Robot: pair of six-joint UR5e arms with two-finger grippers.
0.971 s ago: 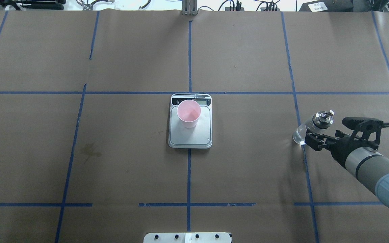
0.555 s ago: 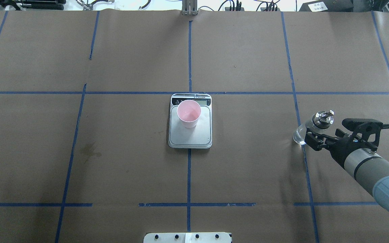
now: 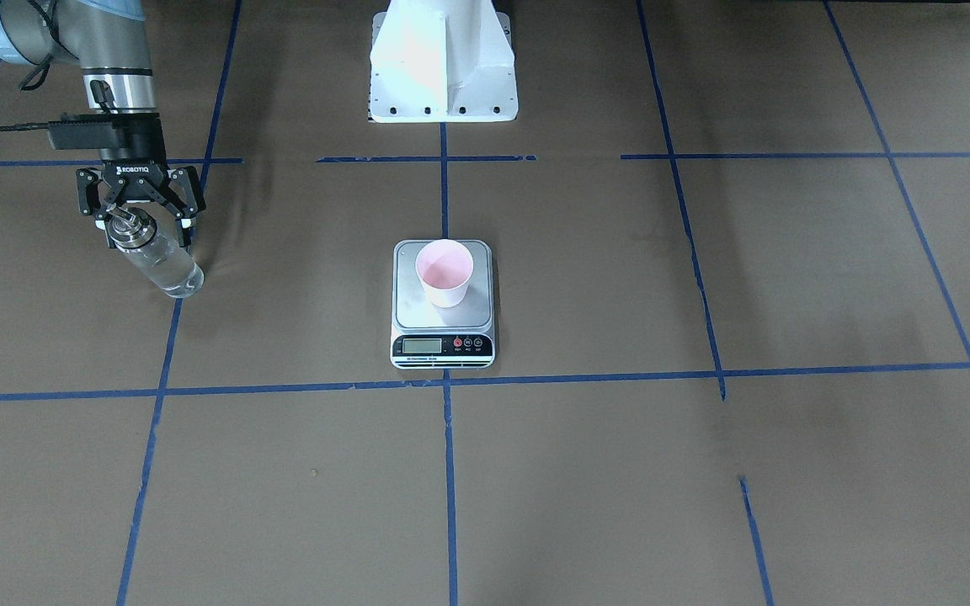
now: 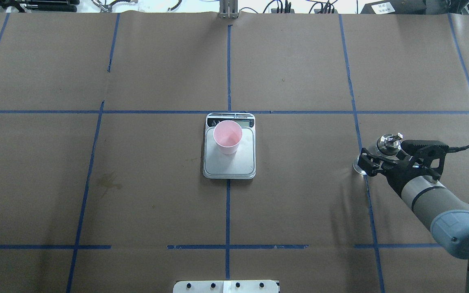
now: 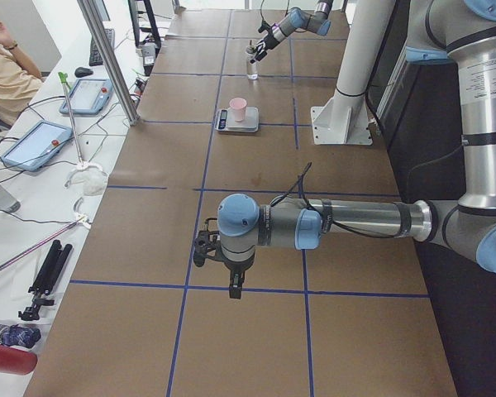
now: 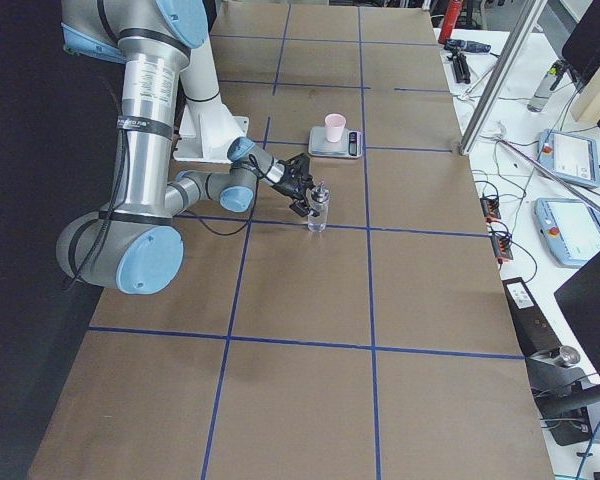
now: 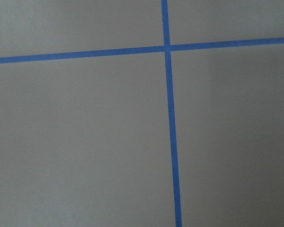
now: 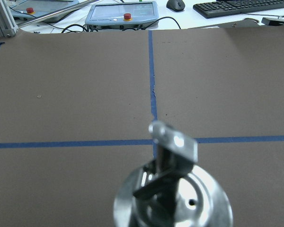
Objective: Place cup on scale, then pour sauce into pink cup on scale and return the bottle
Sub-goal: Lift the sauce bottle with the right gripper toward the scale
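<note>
The pale pink cup (image 4: 227, 136) stands upright on the steel scale (image 4: 229, 167) at the table's middle; both also show in the front view, cup (image 3: 444, 271) and scale (image 3: 443, 345). The clear glass bottle (image 3: 158, 259) with silver cap and spout (image 4: 388, 142) stands on the table at the robot's right, clear liquid inside. My right gripper (image 3: 141, 224) is open, its fingers on either side of the bottle's upper part without closing on it. The right wrist view shows the cap (image 8: 173, 194) close up. My left gripper (image 5: 231, 277) hangs over bare table far from the scale; I cannot tell its state.
The white robot base (image 3: 443, 63) stands behind the scale. Blue tape lines (image 4: 227, 211) grid the brown paper. A faint stain (image 4: 108, 183) marks the paper on the left. Tablets and cables (image 5: 33, 141) lie on the side bench, where an operator sits.
My right gripper has moved forward toward the bottle, so its open fingers now flank it. The bottle, cup and scale have not moved.
</note>
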